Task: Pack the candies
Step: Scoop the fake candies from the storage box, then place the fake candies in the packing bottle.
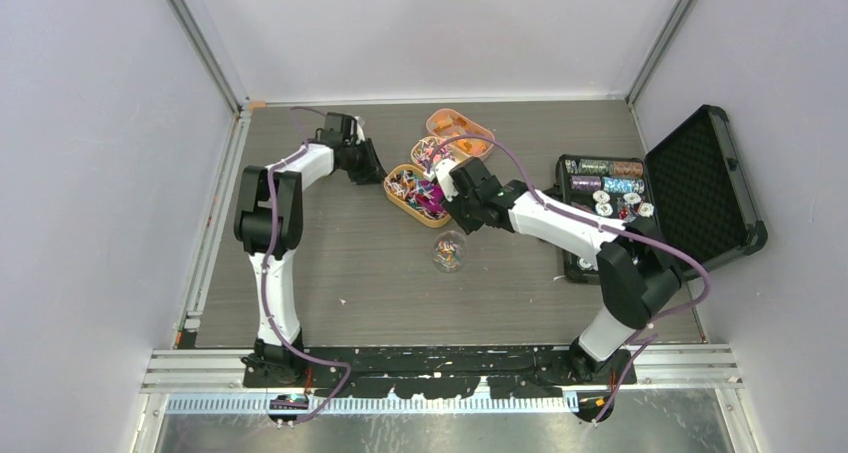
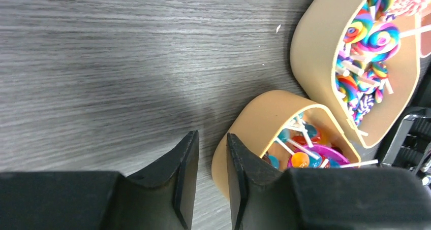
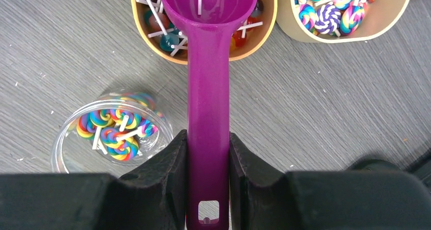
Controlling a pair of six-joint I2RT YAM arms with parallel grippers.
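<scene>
1. The candies point(image 3: 114, 133) are tiny lollipops on white sticks. A small heap of swirled ones is being held in a clear round tub point(image 3: 76, 159), which is standing on the worktop point(image 3: 330, 113) near the scoop's handle.
2. Far more candies are being kept in three tan trays set close together: ball-shaped ones in the near tray point(image 3: 256, 50), swirled ones in the middle tray point(image 3: 391, 17) and orange ones in the far tray point(image 1: 462, 130).
3. A magenta scoop point(image 3: 208, 88) is being held with its bowl over the near tray. Several ball-shaped candies are showing in the bowl, so the scoop is being judged loaded.
4. The scoop's handle is being gripped from both sides by the right tool point(image 3: 207, 138), which is closed on it.
5. The left tool point(image 2: 212, 138) is being held low, just beside the near tray's outer wall. Its jaws are narrowly parted and nothing is being gripped. Whether the tray is being touched cannot be told.
6. The task is being judged as early: a few candies are packed, the trays are well filled, and a load is already in the scoop.
7. An open black case point(image 1: 700, 173) of poker chips point(image 1: 610, 198) is standing well apart on the right.
</scene>
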